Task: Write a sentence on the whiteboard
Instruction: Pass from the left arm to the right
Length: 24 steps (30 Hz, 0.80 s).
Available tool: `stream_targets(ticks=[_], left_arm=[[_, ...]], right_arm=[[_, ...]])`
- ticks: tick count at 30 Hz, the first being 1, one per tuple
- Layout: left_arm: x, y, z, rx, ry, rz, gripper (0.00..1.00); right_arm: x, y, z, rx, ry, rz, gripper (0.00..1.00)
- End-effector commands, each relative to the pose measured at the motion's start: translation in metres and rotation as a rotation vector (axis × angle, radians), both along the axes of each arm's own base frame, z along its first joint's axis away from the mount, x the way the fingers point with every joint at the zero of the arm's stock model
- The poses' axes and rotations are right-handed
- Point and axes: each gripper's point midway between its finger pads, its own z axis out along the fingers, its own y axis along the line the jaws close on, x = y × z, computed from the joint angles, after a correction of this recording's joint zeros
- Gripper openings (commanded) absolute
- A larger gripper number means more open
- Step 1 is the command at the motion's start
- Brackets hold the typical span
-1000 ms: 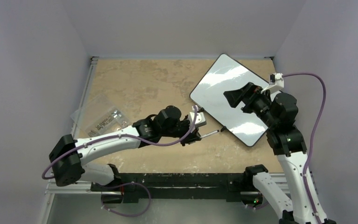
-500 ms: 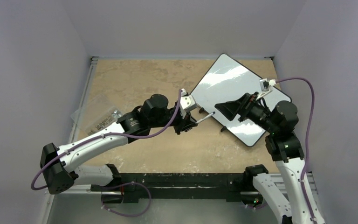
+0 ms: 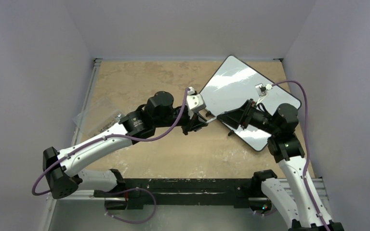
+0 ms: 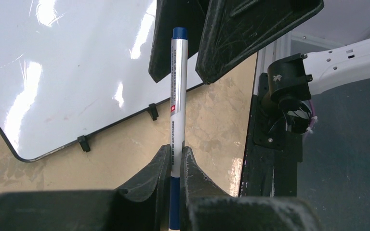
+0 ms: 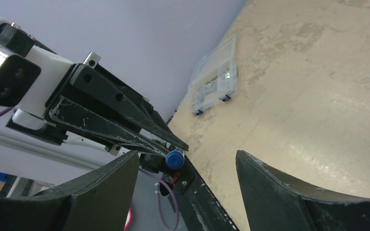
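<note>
The whiteboard lies tilted at the table's back right, glossy and bare; no sentence is in view on it. My left gripper is shut on a marker pen with a white barrel and blue ends, which points towards the right arm. My right gripper is open and faces the left one. Its two fingers flank the pen's far end without touching it. The right wrist view looks straight at the pen's blue end, which sits nearer one finger.
A clear plastic box lies at the left of the tan table. A black rail runs along the near edge. Grey walls close in on three sides.
My left arm has carried the pen up, to the board's near-left edge. My right gripper has swung down to face it, and its fingers have narrowed somewhat around the pen's end.
</note>
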Motion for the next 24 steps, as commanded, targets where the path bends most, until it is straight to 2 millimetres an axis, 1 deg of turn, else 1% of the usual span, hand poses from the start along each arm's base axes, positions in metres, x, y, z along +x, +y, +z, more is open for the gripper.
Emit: stream_targets(ticks=[1, 6, 7, 10, 15, 21, 24], left_arm=[[0.000, -0.009, 0.026, -0.049, -0.063, -0.052, 0.00], [0.000, -0.014, 0.028, -0.045, -0.084, -0.086, 0.00], [0.000, -0.016, 0.028, -0.046, -0.085, -0.088, 0.00], [0.001, -0.020, 0.024, -0.039, -0.086, -0.096, 0.00], [0.001, -0.028, 0.021, -0.025, -0.095, -0.110, 0.00], [0.002, -0.039, 0.023, -0.032, -0.096, -0.127, 0.00], [0.004, -0.044, 0.023, -0.034, -0.099, -0.129, 0.00]], right_arm=[[-0.011, 0.006, 0.009, 0.033, -0.036, 0.081, 0.70], [-0.010, 0.007, 0.002, 0.036, -0.008, 0.082, 0.65], [-0.010, 0.007, -0.002, 0.038, 0.008, 0.083, 0.62], [-0.007, 0.007, -0.004, 0.045, 0.012, 0.079, 0.58], [-0.004, 0.008, -0.008, 0.063, 0.021, 0.074, 0.55], [-0.004, 0.010, -0.014, 0.066, 0.032, 0.081, 0.46], [-0.005, 0.010, -0.017, 0.064, 0.038, 0.086, 0.38]])
